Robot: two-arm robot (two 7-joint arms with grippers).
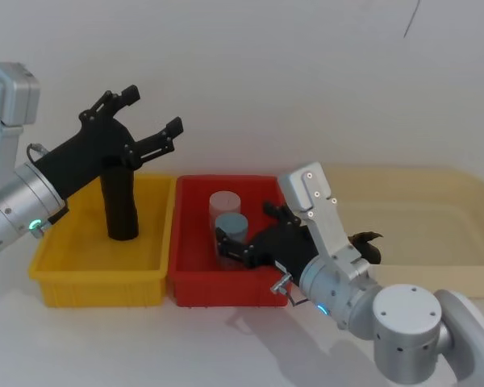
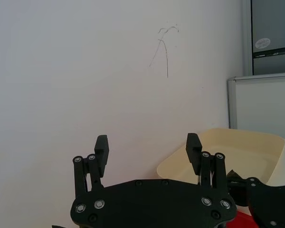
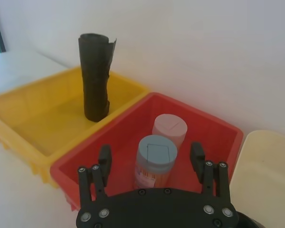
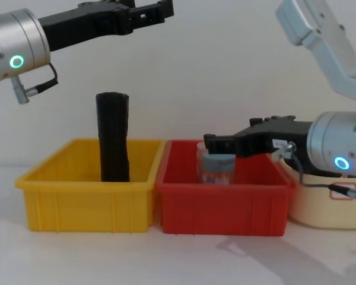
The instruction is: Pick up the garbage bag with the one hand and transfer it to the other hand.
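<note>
Left gripper [image 1: 152, 110] wide open, empty, high above the yellow bin [image 1: 97, 274]; bag [image 1: 119, 205] upright inside it, untouched. Right gripper [image 4: 210, 142] also spread, holding nothing, low over the red bin [image 1: 226, 286], just beside the jars [image 1: 230, 230]. Likely to topple the tall bag with an off-centre descent or one-sided finger contact; likely to knock a jar when raising the right gripper for the handover.

Black garbage bag [image 1: 121, 201], yellow bin [image 1: 97, 278], red bin [image 1: 218, 289], cream tray [image 1: 419, 230], blue-capped jar [image 3: 156, 154], pale pink-capped jar [image 3: 170, 127]
</note>
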